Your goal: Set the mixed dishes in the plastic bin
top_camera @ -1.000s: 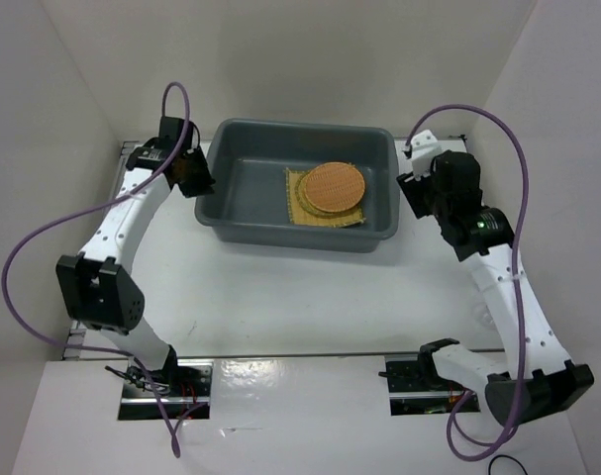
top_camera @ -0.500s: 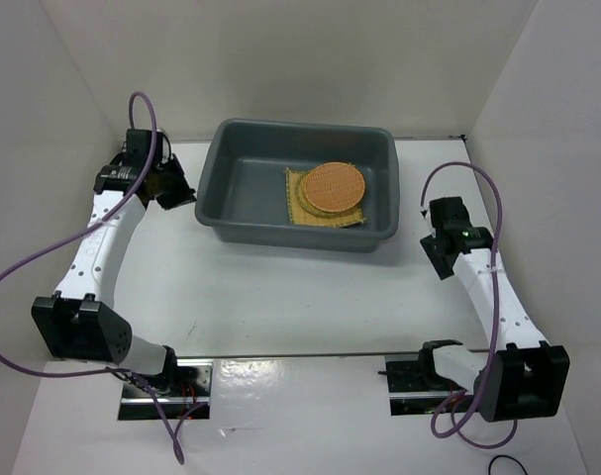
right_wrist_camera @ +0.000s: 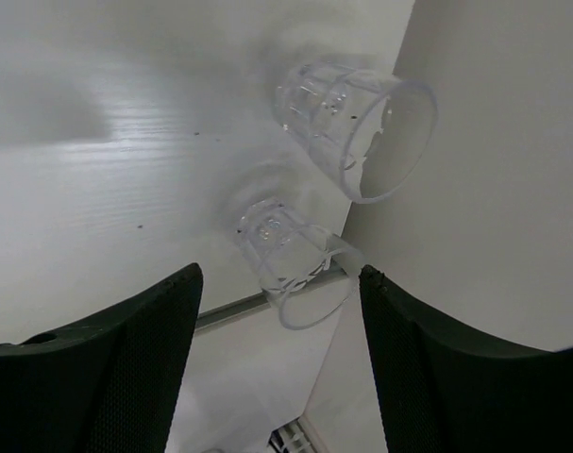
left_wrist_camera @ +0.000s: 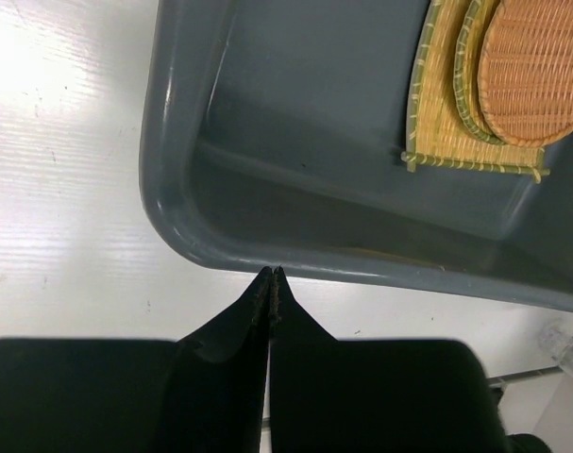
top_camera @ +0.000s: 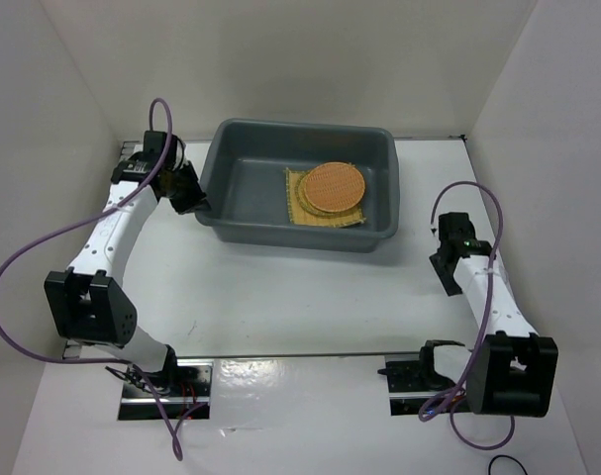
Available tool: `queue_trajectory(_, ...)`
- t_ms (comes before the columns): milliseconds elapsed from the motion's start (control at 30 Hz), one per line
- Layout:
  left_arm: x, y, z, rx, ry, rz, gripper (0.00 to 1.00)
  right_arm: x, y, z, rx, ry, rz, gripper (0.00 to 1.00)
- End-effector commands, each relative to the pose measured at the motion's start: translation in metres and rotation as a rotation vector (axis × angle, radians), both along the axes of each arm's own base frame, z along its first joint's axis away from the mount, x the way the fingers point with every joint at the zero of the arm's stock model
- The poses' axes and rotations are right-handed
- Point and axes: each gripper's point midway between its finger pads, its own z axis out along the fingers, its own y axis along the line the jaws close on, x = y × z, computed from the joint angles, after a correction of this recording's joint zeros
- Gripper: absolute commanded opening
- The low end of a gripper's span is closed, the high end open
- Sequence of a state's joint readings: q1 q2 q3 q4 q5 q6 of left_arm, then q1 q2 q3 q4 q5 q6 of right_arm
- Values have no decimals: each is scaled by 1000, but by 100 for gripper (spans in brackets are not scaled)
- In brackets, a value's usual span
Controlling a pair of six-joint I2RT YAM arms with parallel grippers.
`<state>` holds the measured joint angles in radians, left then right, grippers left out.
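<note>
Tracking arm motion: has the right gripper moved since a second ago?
Yes. The right gripper has drawn back from the plastic bin's right rim, toward the near side in the top view.

My left gripper [left_wrist_camera: 270, 276] is pinched tight and empty, its arm stretched forward. My right gripper [right_wrist_camera: 279, 274] stands spread wide, arm bent low at the right, apparently angled downward.

Left arm [top_camera: 112, 233] got swung out toward the wall and then brought back, so its jaws are now parked at the bin's [top_camera: 213, 184] near-left corner. Right arm [top_camera: 493, 302] got pulled off the bin's right end and dropped low by the cups [right_wrist_camera: 310, 269].
</note>
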<state>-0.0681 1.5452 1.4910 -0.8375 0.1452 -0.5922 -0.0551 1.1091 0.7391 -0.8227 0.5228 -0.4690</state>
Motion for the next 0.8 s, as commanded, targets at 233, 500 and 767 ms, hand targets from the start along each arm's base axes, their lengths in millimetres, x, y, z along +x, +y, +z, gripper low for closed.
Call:
queue_trajectory(233, -25, -6, -8, -49, 37, 59, 0, 26, -36, -4, -14, -101, -118, 70)
queue_trajectory(500, -13, -8, -6, -58, 29, 53, 0, 25, -51, -23, 42, -78, -141, 69)
queue_trajectory(767, -15, -14, -17, -74, 47, 54, 0, 37, -52, -33, 51, -60, -72, 69)
